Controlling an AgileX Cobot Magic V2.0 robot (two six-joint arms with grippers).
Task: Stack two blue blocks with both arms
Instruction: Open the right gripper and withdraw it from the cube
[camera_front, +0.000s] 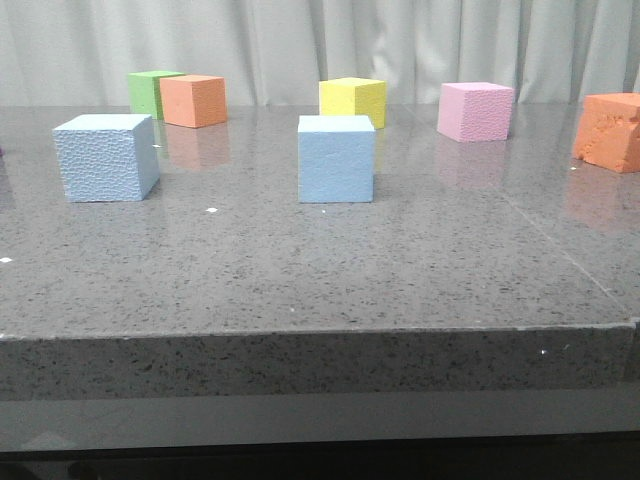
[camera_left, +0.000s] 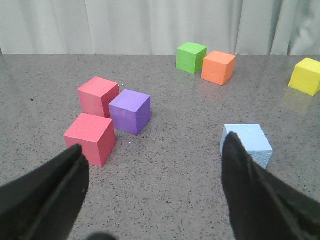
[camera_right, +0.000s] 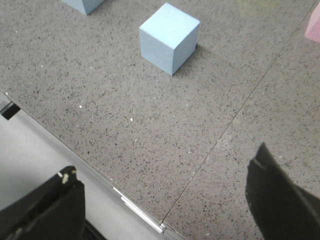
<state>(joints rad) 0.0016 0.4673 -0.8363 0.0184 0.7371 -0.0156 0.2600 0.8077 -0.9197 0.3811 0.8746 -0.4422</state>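
Setting: speckled grey stone table before a pale pleated curtain.

The table surface is polished and faintly mirrors what stands on it; a thin seam crosses its right part, and its thick front edge faces the camera. Lighting is soft and even. The curtain closes off the whole background.

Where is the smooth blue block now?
In the front view, the smooth blue block stands near the table's middle, just in front of the yellow cube.

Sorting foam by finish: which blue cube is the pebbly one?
The left blue cube, near the green and orange cubes; the middle blue cube before the yellow one looks smooth.
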